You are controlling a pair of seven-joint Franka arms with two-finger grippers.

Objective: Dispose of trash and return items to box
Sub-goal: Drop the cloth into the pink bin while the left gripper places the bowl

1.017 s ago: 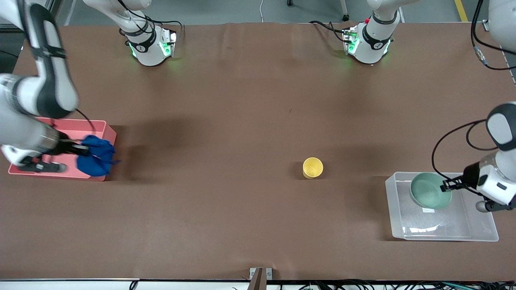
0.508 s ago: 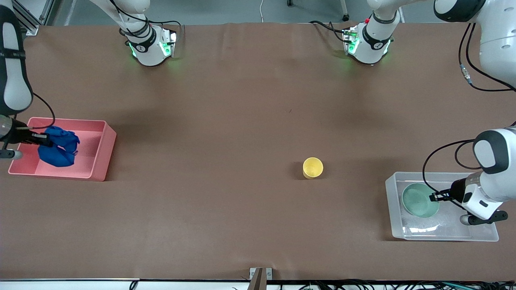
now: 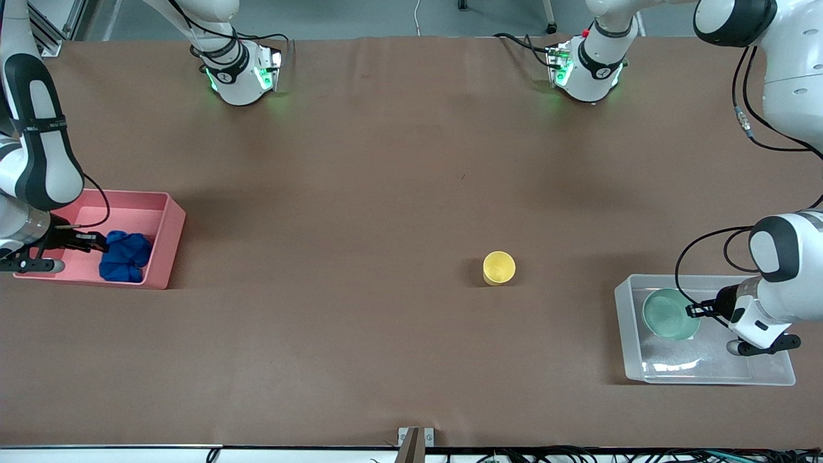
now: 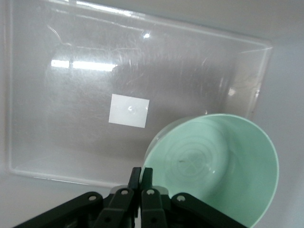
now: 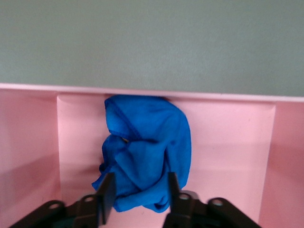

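The blue wad point(image 3: 125, 256) lies in the pink tub point(image 3: 132, 197), against its wall toward the table's middle; it also shows in the right wrist view point(image 5: 147, 152). My right gripper point(image 3: 99, 243) is over the pink tub, open, with the wad below its fingers. My left gripper point(image 3: 691, 310) is shut on the rim of the mint-green bowl point(image 3: 669, 313), which is inside the clear box point(image 3: 707, 361). The left wrist view shows the same grip point(image 4: 141, 172) on the bowl point(image 4: 213, 166). The yellow cup point(image 3: 499, 267) stands upright on the table.
The pink tub is at the right arm's end of the table and the clear box at the left arm's end. The box has a white sticker point(image 4: 128, 110) on its floor. Brown table point(image 3: 360, 193) lies between them.
My right gripper carried the wad down into the pink tub and opened; the wad now rests on the tub floor. My left gripper lowered the bowl into the box.
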